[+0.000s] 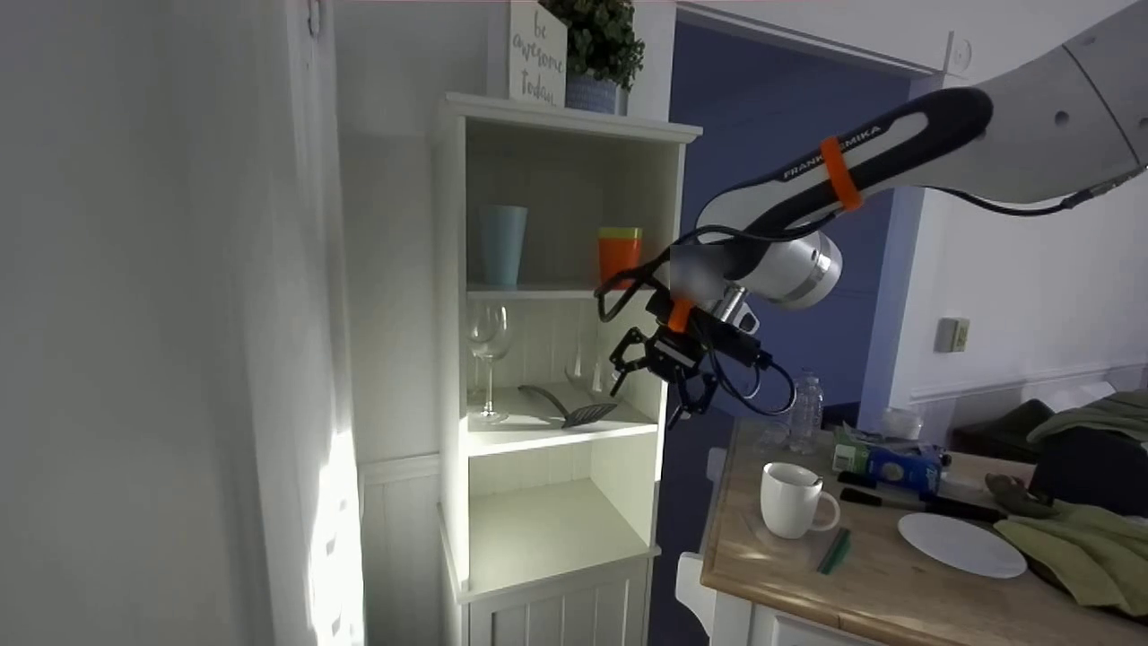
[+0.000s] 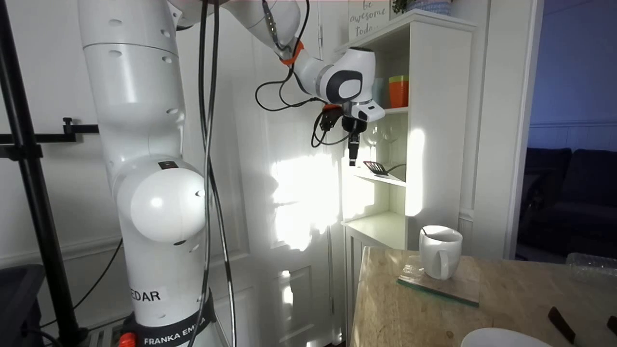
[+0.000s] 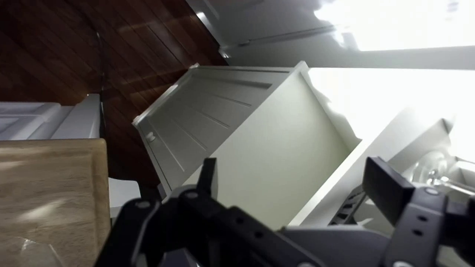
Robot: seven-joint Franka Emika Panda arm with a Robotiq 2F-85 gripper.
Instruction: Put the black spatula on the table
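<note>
In the wrist view, the black spatula [image 3: 347,207] is partly hidden by the gripper [image 3: 291,168] and the table [image 3: 48,178] is cut off at the left; in an exterior view, the white plate [image 2: 501,338] is cropped by the bottom edge.

Smooth wooden table [image 1: 883,592], glossy mug [image 1: 789,504], shiny wine glass [image 1: 490,343], spatula [image 1: 587,415] seemingly matt plastic.

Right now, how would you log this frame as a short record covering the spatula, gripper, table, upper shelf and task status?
black spatula: lying in the white shelf unit, near a wine glass
gripper: open, holding nothing
table: bears a white mug, a white plate and other items
upper shelf: light-blue cup, orange cup
task status: not done; black spatula not yet on the table
</note>
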